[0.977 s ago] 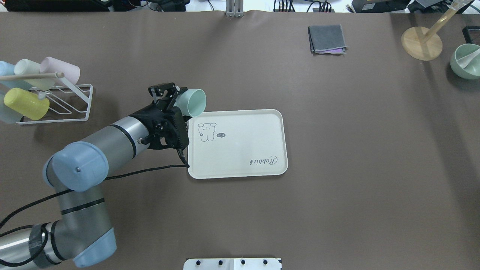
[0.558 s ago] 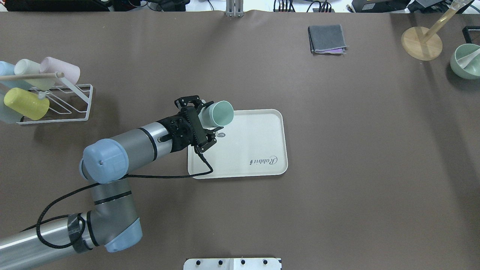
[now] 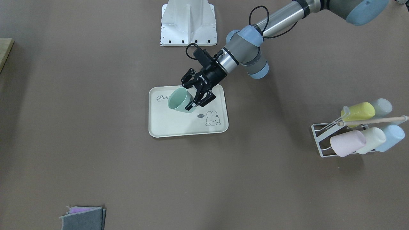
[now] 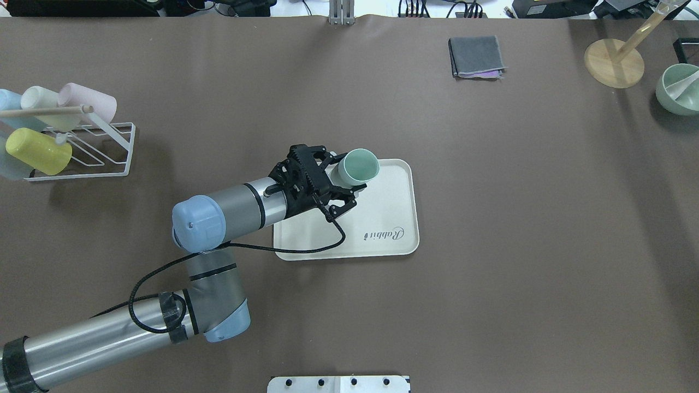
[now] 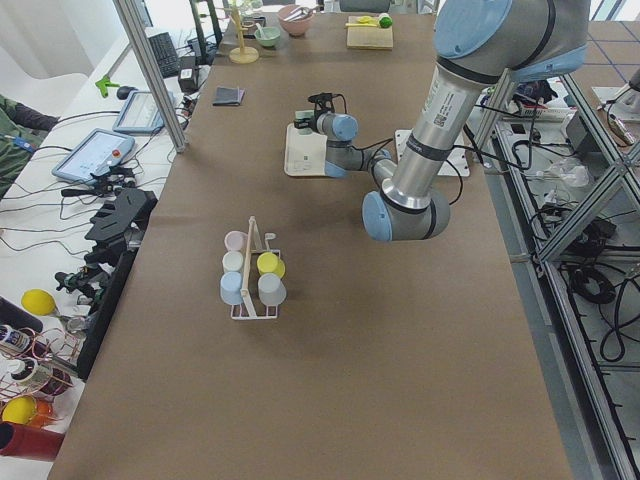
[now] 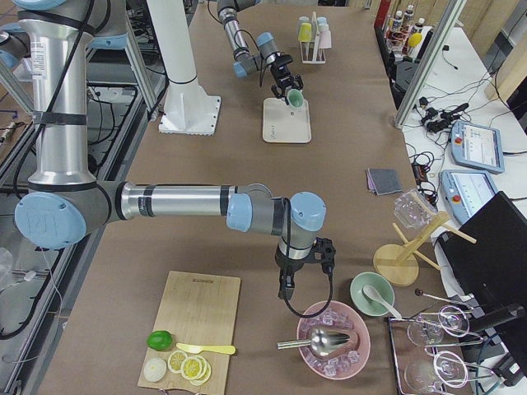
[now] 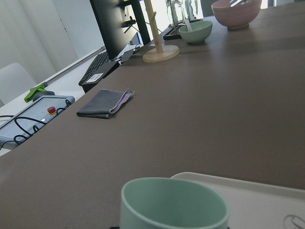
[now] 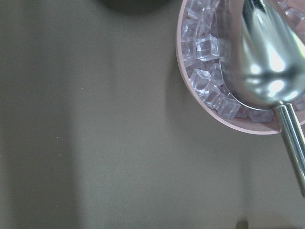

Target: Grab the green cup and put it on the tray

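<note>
The green cup (image 4: pixel 359 165) is a mint tumbler, tilted with its mouth up, over the far part of the cream tray (image 4: pixel 382 218). My left gripper (image 4: pixel 347 176) is shut on the cup's side. In the front-facing view the cup (image 3: pixel 179 99) hangs over the tray (image 3: pixel 179 127) in the gripper (image 3: pixel 188 97); I cannot tell whether it touches the tray. The left wrist view shows the cup's rim (image 7: pixel 174 205) and the tray's edge (image 7: pixel 257 191). My right gripper (image 6: pixel 288 290) shows only in the exterior right view, and it is open.
A white wire rack (image 4: pixel 109 153) with several pastel cups stands at the left. A folded grey cloth (image 4: pixel 476 56), a wooden stand (image 4: pixel 614 63) and a green bowl (image 4: pixel 680 90) lie far right. A pink bowl of ice (image 8: pixel 209 90) with a metal scoop (image 8: pixel 267 62) sits below the right wrist.
My left arm has carried the green cup to the right, from beside the tray's left edge to over its far part. The cup has turned more upright.
</note>
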`<state>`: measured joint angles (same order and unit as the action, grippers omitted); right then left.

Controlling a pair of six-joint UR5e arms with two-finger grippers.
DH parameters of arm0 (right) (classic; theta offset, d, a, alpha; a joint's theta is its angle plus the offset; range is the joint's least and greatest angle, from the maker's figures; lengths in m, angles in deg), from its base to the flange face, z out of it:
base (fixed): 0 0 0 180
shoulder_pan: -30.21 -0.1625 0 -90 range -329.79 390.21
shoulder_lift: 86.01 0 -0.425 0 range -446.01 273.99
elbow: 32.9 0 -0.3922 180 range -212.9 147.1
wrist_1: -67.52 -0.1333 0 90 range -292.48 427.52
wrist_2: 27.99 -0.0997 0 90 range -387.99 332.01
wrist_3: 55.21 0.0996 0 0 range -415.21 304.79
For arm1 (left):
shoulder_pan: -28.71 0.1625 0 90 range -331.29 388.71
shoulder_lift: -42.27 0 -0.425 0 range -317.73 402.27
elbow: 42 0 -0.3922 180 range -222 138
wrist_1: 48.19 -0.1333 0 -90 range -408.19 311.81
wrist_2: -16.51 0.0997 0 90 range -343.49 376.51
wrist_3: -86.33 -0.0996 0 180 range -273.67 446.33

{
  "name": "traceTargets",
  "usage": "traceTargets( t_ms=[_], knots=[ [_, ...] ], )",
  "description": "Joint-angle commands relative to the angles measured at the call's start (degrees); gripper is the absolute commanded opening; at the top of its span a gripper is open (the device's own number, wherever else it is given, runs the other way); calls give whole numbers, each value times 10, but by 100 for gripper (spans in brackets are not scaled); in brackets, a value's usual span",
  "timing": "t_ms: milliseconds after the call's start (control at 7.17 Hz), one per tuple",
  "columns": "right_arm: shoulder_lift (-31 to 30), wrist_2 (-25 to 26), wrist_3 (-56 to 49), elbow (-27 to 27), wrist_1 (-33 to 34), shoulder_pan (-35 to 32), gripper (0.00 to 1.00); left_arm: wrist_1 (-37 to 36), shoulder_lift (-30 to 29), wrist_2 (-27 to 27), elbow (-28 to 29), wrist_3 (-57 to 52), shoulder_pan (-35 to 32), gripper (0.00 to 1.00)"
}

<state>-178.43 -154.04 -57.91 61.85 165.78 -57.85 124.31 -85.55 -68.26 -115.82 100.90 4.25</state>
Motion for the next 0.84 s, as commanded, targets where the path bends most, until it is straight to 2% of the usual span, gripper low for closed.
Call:
traceTargets(
  t_ms=[0, 279, 419, 698],
  knots=[
    [3, -1, 2, 1, 0, 0, 100, 119, -14, -34, 59, 54, -5, 48],
    [1, -2, 2, 1, 0, 0, 100, 202, -15, -53, 118, 73, -15, 48],
    [2, -2, 2, 1, 0, 0, 100, 211, -15, -62, 128, 88, -17, 48],
    [3, -3, 2, 2, 0, 0, 100, 180, -23, -76, 128, 105, -18, 49]
  ],
)
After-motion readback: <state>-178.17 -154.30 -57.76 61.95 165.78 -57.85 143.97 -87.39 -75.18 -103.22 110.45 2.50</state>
